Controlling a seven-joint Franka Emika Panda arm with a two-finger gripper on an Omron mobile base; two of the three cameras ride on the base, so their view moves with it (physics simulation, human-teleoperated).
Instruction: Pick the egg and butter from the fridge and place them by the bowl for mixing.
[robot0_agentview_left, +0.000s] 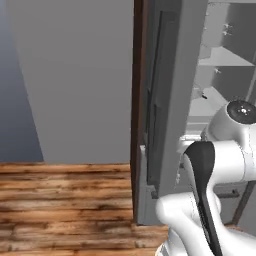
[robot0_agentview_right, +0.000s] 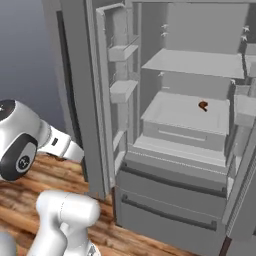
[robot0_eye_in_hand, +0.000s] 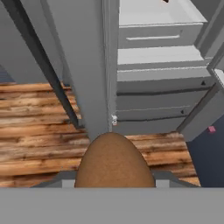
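Right, egg (robot0_eye_in_hand: 114, 161) sits in my claw (robot0_eye_in_hand: 114, 181), fridge (robot0_agentview_right: 170, 150) open ahead; next I judge: carry it to the bowl.

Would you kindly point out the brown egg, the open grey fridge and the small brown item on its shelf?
Brown egg (robot0_eye_in_hand: 114, 162): hand view, middle of its rounded shell.
Open grey fridge (robot0_agentview_right: 170, 192): right base view, front of its upper drawer.
Small brown item (robot0_agentview_right: 203, 105): right base view, its centre, on the white shelf.
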